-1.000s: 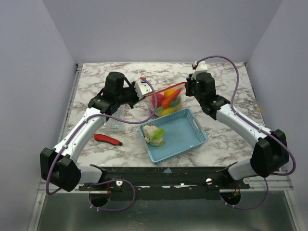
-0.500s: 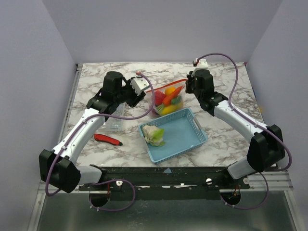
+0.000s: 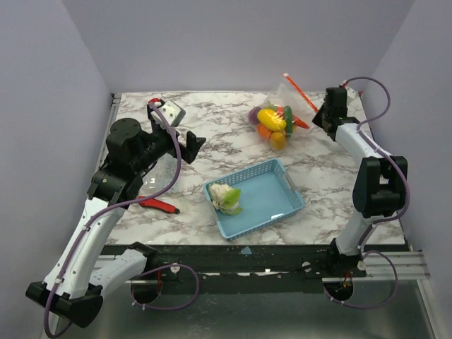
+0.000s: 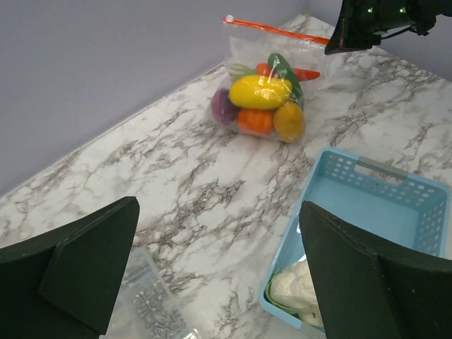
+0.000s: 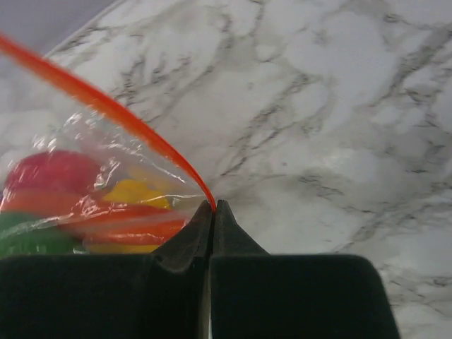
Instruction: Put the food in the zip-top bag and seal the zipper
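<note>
Pinching the zipper (image 5: 106, 106), right fingers (image 5: 185, 244) hold the zip-top bag (image 4: 244, 53) of food (image 4: 260, 92).

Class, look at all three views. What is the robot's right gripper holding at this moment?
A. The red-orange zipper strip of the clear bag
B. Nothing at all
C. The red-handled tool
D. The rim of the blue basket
A: in the right wrist view the right gripper has its jaws pressed shut on the end of the zipper, the red-orange strip along the top of the zip-top bag.
</note>
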Available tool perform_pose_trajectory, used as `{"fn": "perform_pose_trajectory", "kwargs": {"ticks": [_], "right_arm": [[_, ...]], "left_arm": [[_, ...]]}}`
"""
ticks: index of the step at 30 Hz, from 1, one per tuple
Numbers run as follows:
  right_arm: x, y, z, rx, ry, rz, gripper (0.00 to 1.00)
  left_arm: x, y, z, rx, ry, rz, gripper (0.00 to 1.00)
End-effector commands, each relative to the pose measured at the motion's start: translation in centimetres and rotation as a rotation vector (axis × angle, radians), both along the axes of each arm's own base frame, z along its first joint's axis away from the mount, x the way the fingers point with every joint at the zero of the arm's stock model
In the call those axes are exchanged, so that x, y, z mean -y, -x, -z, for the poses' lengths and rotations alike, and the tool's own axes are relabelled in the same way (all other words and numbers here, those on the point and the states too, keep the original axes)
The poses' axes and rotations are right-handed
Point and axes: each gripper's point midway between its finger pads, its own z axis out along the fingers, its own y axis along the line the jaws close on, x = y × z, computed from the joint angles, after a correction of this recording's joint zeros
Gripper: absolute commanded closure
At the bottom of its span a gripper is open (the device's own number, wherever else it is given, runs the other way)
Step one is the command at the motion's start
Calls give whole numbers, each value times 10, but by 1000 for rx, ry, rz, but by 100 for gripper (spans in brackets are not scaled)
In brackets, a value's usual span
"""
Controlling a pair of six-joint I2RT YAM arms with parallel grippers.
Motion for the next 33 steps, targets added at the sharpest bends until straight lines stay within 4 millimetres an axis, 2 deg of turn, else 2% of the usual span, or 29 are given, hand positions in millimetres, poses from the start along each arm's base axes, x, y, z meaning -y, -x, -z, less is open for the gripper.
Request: {"fn": "perform_pose_trajectory", "kwargs": {"ticks": [1,3,5,8,12,16,18,20,24,26,27,29,33], "right_arm": [[39,20,37,-110,-58,120,100],[60,29,47,-136,-31,170,100],[71,36,57,-161,-5,197,100],[78,44,62,-182,26,218,91],[85,50,53,-178,62,232,63],[89,59,26,-159,91,237,42],[89,65,7,-143,102,226,35],[81,70,-15,-114,82,188,32],[47,79,-74,17,-18,18,28],[23,88,-106,95,-84,-98,26],[6,95,-123,132,-121,-182,24],[-14,114,-158,222,-159,-290,7],[-32,160,-220,406,-178,-389,0]], "left_arm": [[1,24,7,-130,80,14,2],[-1,30,6,-135,92,12,2],[-2,38,3,-139,113,15,2],[-1,48,-2,-149,142,41,1],[-1,60,-11,-143,164,60,2],[-12,66,-24,-97,177,17,2],[-19,69,-33,-55,195,-11,2],[-28,73,-45,-3,218,-43,2],[-46,79,-69,93,272,-118,1],[-55,83,-79,132,296,-156,2],[-60,86,-85,154,310,-173,2],[-70,94,-96,195,335,-203,1],[-100,113,-118,296,406,-303,2]]}}
